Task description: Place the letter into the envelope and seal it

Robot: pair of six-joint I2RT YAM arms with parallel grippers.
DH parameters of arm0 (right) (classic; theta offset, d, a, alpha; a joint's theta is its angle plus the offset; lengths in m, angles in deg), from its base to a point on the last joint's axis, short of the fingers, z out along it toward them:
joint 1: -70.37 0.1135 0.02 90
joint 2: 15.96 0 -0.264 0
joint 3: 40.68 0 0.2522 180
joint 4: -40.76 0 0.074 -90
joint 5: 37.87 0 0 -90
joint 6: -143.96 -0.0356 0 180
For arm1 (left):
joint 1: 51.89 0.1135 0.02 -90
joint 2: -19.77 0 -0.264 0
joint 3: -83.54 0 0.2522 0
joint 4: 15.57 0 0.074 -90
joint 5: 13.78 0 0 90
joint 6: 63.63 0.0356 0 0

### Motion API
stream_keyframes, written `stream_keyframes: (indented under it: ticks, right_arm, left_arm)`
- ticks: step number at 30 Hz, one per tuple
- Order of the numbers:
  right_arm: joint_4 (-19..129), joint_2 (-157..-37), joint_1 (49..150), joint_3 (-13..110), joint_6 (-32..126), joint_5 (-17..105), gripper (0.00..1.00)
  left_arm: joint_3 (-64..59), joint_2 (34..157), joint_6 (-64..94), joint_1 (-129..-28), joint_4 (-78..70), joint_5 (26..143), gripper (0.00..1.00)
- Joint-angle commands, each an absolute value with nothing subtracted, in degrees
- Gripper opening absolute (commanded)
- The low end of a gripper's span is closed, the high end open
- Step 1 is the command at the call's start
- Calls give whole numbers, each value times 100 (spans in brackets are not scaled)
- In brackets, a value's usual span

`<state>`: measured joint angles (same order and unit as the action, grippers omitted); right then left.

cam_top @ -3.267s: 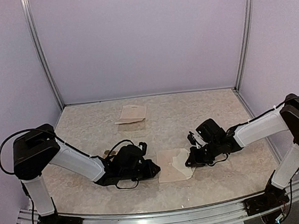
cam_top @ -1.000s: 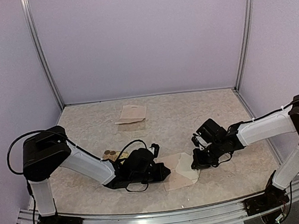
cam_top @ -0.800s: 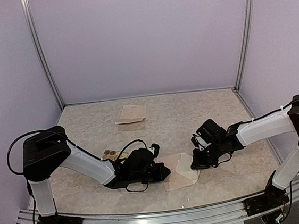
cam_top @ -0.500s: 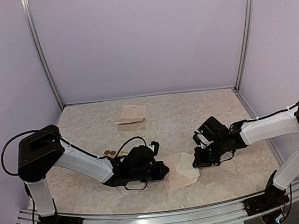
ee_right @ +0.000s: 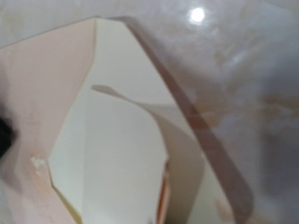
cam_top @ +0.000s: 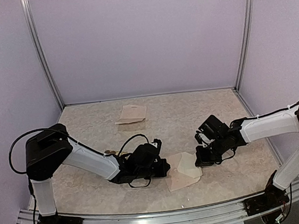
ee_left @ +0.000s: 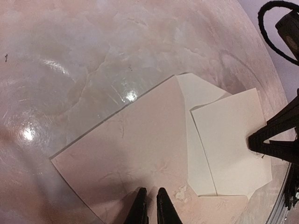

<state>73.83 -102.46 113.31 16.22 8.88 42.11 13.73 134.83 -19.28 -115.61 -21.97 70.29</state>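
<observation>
**L side.** L arm (cam_top: 85, 159) lies low across the table (cam_top: 219, 110), running from its base at approx 7 o'clock in toward centre. The left gripper (cam_top: 164, 168) sits at the 9 o'clock edge of the envelope (cam_top: 177, 179). In the L wrist cam its fingers (ee_left: 140, 205) are nearly together, only a slit between them, tips over the envelope's border. Whether they pinch the paper or just press on it, cannot tell.

**Far side.** Approx 11 o'clock from the envelope and well apart from it, a tan paper piece (cam_top: 131, 114) lies flat, nothing touching it.

**Centre.** The envelope is flat on the table, front-centre, between the two grippers and skewed a bit. Its pinkish body is toward the left gripper. The flap (ee_left: 198, 91) is open, cream inside up, pointing to approx 3 o'clock in the top view (i.e. toward the R arm).

The letter (cam_top: 190, 165), a cream sheet, rests on top of the open flap. Its L edge is just beside the fold at the mouth, outside the pocket as far as can be seen. The R wrist cam is very close & blurred. It shows the sheet bowing upward and throwing a shadow on the flap.

**R side.** The right gripper (cam_top: 199, 161) is at the letter's 3 o'clock edge. Seen from the L wrist cam, its dark fingers (ee_left: 275, 135) converge to a wedge on that edge, clamped on the letter. Its own fingers can't be made out in the R wrist cam. R arm (cam_top: 263, 127) stretches low, back toward its base at approx 5 o'clock.
</observation>
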Motion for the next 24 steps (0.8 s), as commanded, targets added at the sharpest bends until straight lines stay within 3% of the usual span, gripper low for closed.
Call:
stream_keyframes:
  ticks: [1,17,24]
  right_arm:
    - [7658,-10351,11251,1802,939,4297,0]
    - [7670,-11034,11253,2311,1064,3989,0]
    - [7767,-10547,11259,2271,964,4296,0]
  left_arm:
    - [1418,13576,-1844,-11626,-1813,6791,8]
    - [1406,13622,-1889,-11677,-2044,7006,7]
    - [1429,13240,-1799,-11656,-1874,6750,11]
